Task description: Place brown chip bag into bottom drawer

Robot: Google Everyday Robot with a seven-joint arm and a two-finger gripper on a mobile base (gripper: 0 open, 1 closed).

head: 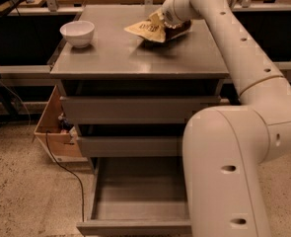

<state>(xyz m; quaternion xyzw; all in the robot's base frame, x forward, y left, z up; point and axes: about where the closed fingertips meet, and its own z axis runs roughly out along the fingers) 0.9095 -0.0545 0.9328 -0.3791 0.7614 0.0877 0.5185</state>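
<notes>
We are working at the back of the surface (120,58), just right of centre, where the pincer (159,21) is sitting right at the bag (147,30). It is clenched on the bag, though the wrist is partly covering it. The bag is lying towards the back right corner of the surface, its cream end pointing at the bowl (77,32) and its dark end tucked under the wrist. The cream end is looking slightly raised with a shadow beneath it, so we are judging this as the pick-up, with the carry not yet begun. The bottom drawer (135,201) is standing pulled out and open, its tray bare as far as we are seeing, while the two drawers above it, the top one (135,110) and the middle one (130,146), are closed. To do this step well, we are wanting a firm hold on a fold of the crinkled foil, which is likely to slip, then a straight lift clear of the surface. After that we are planning a path out past the front edge and down, keeping well apart from the bowl and from the closed drawer fronts. The arm (243,58) is bulking large over the right side of the open tray, so we are favouring a release low over the tray's left or middle part.
</notes>
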